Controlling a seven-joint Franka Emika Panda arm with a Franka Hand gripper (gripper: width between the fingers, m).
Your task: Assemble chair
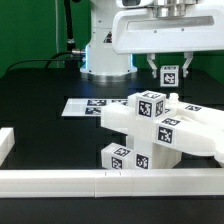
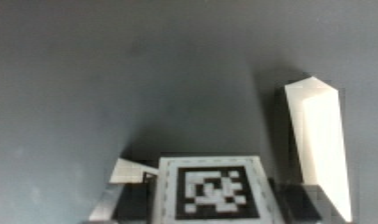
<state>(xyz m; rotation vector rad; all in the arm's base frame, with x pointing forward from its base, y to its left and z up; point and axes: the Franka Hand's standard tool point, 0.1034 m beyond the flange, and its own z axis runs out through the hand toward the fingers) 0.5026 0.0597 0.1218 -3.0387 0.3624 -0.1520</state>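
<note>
White chair parts (image 1: 160, 125) sit largely joined beside the border rail (image 1: 60, 180); the gripper (image 1: 168, 68), above, clasps one small tagged piece (image 2: 212, 188) not yet fitted

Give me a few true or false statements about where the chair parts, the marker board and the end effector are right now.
1. The end effector holds a small tagged cube above the table. True.
2. The marker board is lifted off the table. False: it lies flat on it.
3. The big chair assembly sits toward the exterior view's right, behind the rail. True.
4. The held cube is already joined to the assembly. False: it hangs apart from it, higher up.
5. The end effector's jaws are wide open and empty. False: they are closed on the cube.
</note>
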